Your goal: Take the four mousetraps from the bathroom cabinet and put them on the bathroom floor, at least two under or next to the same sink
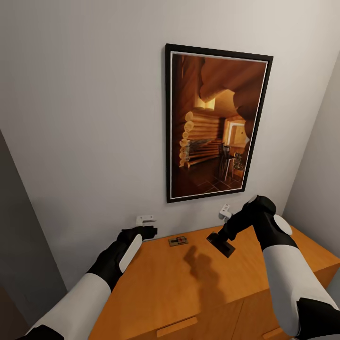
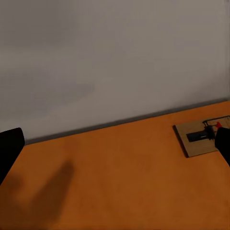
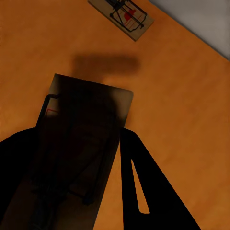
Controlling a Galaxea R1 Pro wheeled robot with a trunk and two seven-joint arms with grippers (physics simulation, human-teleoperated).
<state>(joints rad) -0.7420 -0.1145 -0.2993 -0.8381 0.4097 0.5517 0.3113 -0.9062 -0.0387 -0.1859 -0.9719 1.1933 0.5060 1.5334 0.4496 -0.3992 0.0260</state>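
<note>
1. Right gripper raised above the cabinet, fingers closed on a trap; trap held tilted, clear of the top, its shadow on the wood below.
2. Second trap flat on the cabinet top, near the back edge by the wall, between the two grippers; red spot and wire facing up.
3. Left gripper just off the cabinet's back-left corner, close to the wall; gap between fingers impossible to tell, nothing seen in it.
4. Framed picture on the wall above the cabinet.
</note>
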